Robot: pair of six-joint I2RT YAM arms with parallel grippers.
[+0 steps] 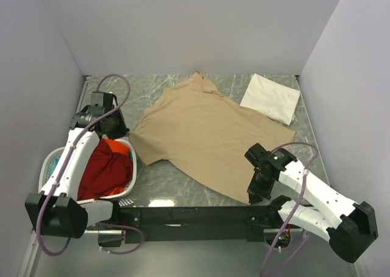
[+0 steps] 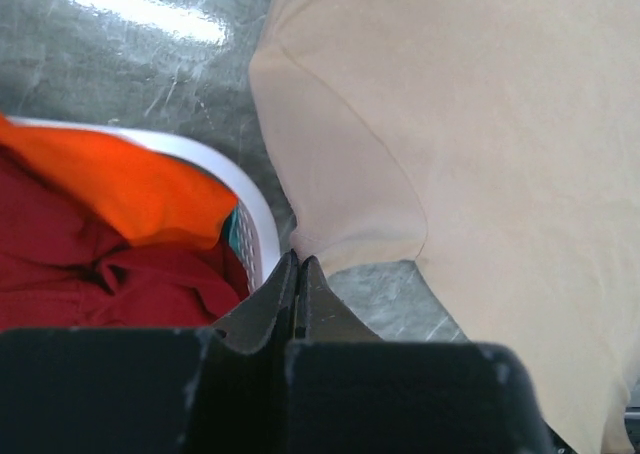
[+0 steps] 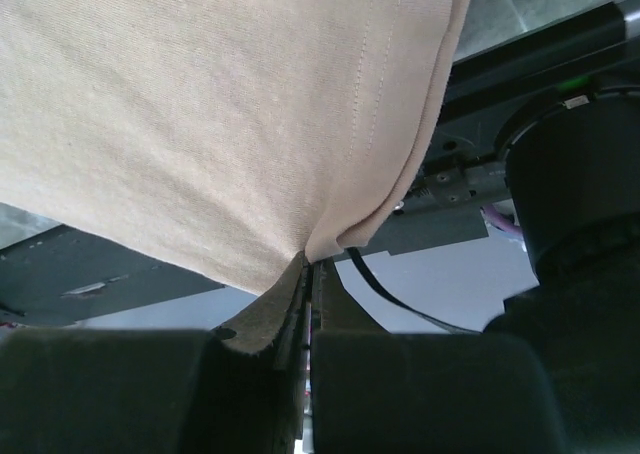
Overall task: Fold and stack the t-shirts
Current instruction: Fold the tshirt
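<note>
The tan t-shirt (image 1: 207, 133) lies spread flat in the middle of the table, collar toward the left. My left gripper (image 1: 125, 132) is shut at the corner of its left sleeve (image 2: 350, 204), fingertips (image 2: 298, 261) pinched on the sleeve hem, right beside the basket. My right gripper (image 1: 255, 194) is shut on the shirt's near right hem corner (image 3: 330, 236) and holds it lifted by the table's front edge. The cream-white t-shirt (image 1: 271, 98) lies folded to a flat rectangle at the back right. Red (image 1: 103, 173), orange (image 2: 120, 184) and teal (image 1: 53, 162) shirts lie in the basket.
The white plastic laundry basket (image 1: 133, 167) stands at the left front, its rim (image 2: 250, 209) touching close to my left fingers. The black arm mounting rail (image 1: 195, 216) runs along the near edge, under the lifted hem. White walls close in three sides.
</note>
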